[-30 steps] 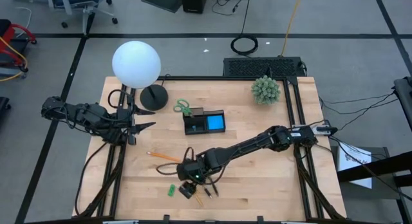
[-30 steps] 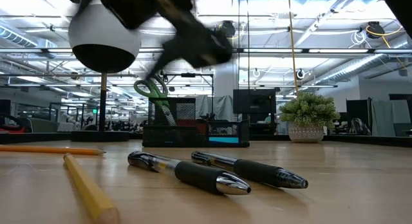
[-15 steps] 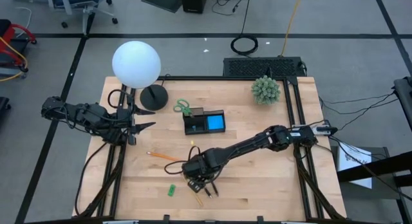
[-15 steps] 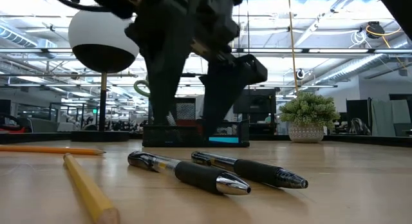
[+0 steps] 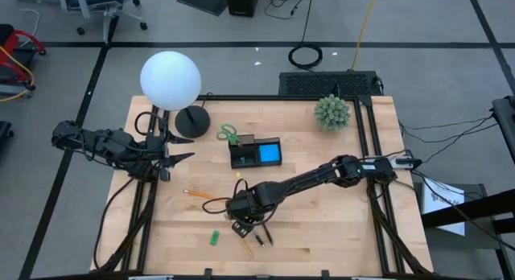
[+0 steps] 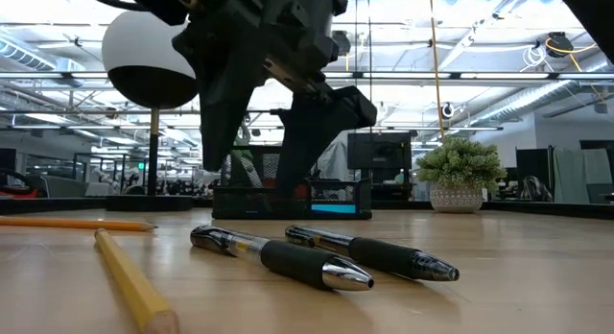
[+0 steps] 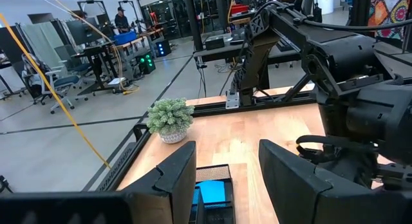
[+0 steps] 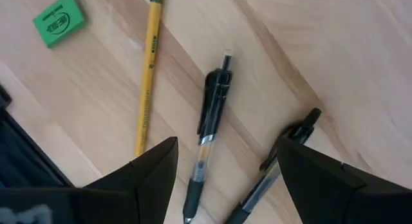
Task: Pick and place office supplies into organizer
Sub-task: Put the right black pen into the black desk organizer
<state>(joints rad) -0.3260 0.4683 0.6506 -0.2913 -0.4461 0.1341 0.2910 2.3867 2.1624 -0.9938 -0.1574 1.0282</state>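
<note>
Pens [image 8: 212, 114] [image 8: 283, 153] lie side by side on surface [image 5: 338, 224], directly under right gripper [image 8: 225, 166] | yellow pencil [image 8: 149, 76] just beside | right gripper spread, empty, hovering | organizer [image 5: 255, 153] well beyond it | left gripper [image 7: 225, 179] spread, empty, near lamp base [image 5: 191, 121]

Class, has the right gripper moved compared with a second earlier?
Yes. The right gripper has shifted away from the green eraser, toward the organizer.
</note>
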